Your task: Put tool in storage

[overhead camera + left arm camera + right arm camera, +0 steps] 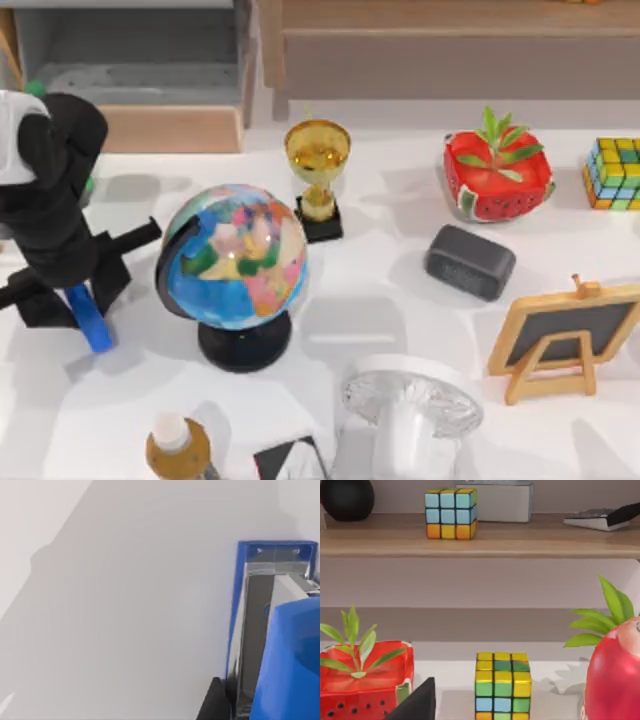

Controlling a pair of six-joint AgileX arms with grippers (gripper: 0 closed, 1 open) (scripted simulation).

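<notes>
The tool (92, 322) is a slim bright-blue bar that sticks out towards the table's front from under my left gripper (78, 292), near the table's left edge. The gripper is shut on it. A shadow on the table below suggests the bar is lifted. In the left wrist view the tool (292, 665) shows large and close, with a blue-rimmed silvery face beside it over bare white table. The storage (140, 70) is an open grey drawer with a wooden front at the back left, behind the left arm. My right arm is off the table's right side.
A globe (235, 262) stands just right of the left gripper, with a gold trophy (318, 170) behind it. Farther right are a watermelon planter (497, 175), a dark box (470, 262), a colour cube (615, 173) and a small chalkboard (568, 338). A white lamp (412, 410) stands at the front.
</notes>
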